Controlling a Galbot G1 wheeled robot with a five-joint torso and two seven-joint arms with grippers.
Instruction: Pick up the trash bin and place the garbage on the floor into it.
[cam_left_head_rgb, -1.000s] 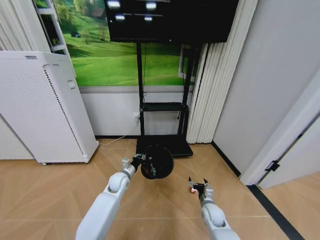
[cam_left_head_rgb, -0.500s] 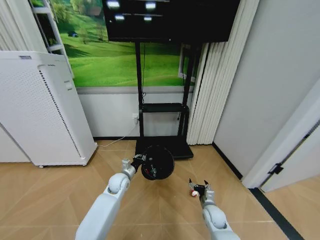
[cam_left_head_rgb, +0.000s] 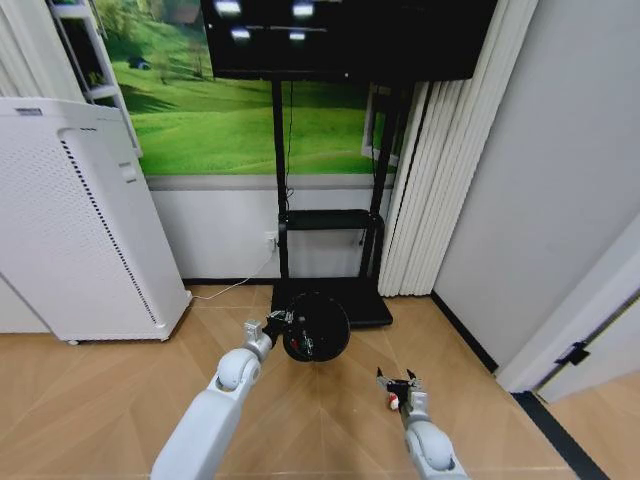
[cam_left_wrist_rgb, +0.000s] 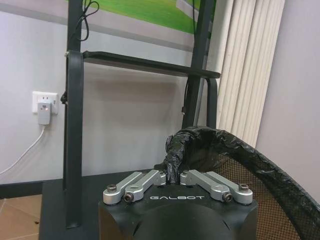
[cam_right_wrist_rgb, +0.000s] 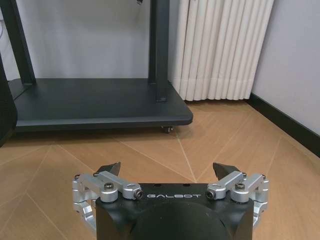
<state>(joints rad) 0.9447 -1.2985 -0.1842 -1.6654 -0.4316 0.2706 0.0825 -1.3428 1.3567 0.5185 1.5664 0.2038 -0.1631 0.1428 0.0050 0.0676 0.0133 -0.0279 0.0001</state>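
Above wood floor (cam_left_head_rgb: 120, 400), ahead of robot: left hand (cam_left_wrist_rgb: 172, 176) clenched on lined rim of trash bin (cam_left_head_rgb: 315, 325), bin held aloft, mouth tipped toward camera. Right hand (cam_right_wrist_rgb: 168, 172) released, fingers spread, empty, low near TV stand base (cam_right_wrist_rgb: 95, 107). Red-and-white scrap (cam_left_head_rgb: 392, 402) sits by right hand in head view. Risks, as judged: grip pinches liner only, bin may slip or swing; tilted mouth could spill contents; bin may knock stand.
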